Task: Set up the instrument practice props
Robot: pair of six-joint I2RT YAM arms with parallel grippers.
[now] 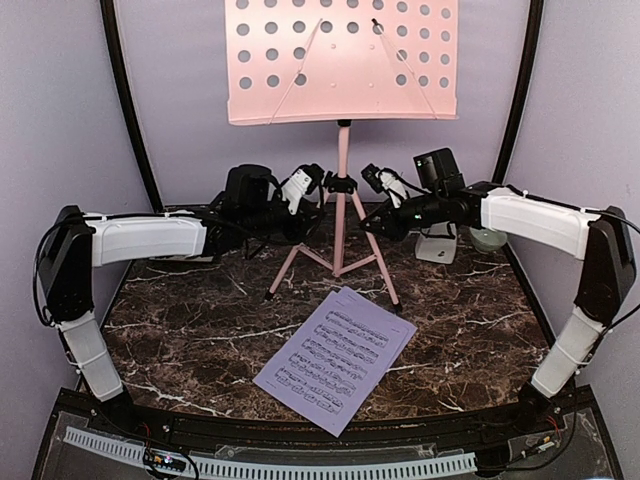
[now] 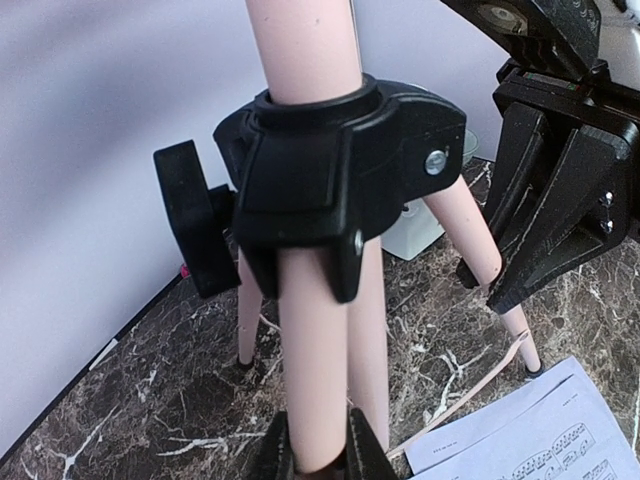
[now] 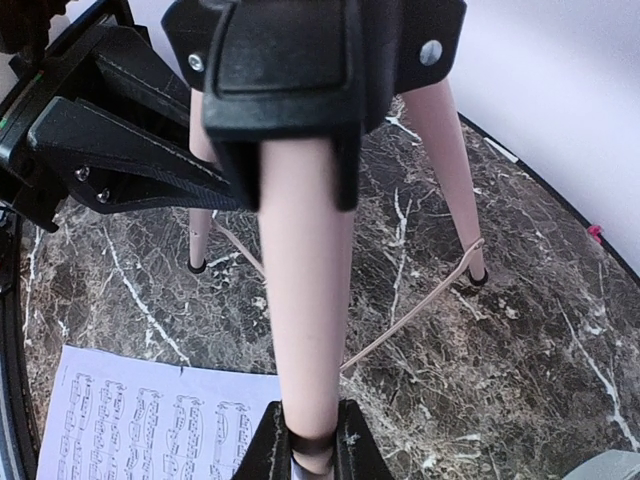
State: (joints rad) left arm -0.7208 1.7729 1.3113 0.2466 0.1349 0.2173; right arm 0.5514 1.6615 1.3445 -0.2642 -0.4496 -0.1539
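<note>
Site: robotics lab test cell, enclosed. Evidence: two white-and-black robot arms, the left arm (image 1: 140, 238) and the right arm (image 1: 535, 220), bolted at the near edge of a dark marble-patterned tabletop (image 1: 200, 330); plain lavender backdrop panels (image 1: 60, 100) on three sides, framed by curved black poles (image 1: 128, 100); slotted white cable duct (image 1: 300, 466) along the front edge (a small circuit board (image 1: 165, 462) sits beside it); a pink music stand (image 1: 342, 60) as staged prop.

Music stand (image 1: 340, 100): pink, round-hole perforations; collar (image 2: 330, 180) black. Sheet-music pages (image 1: 335, 360), 6 o'clock: lavender, black notation. Table (image 1: 200, 330): dark marble, white veins.
</note>
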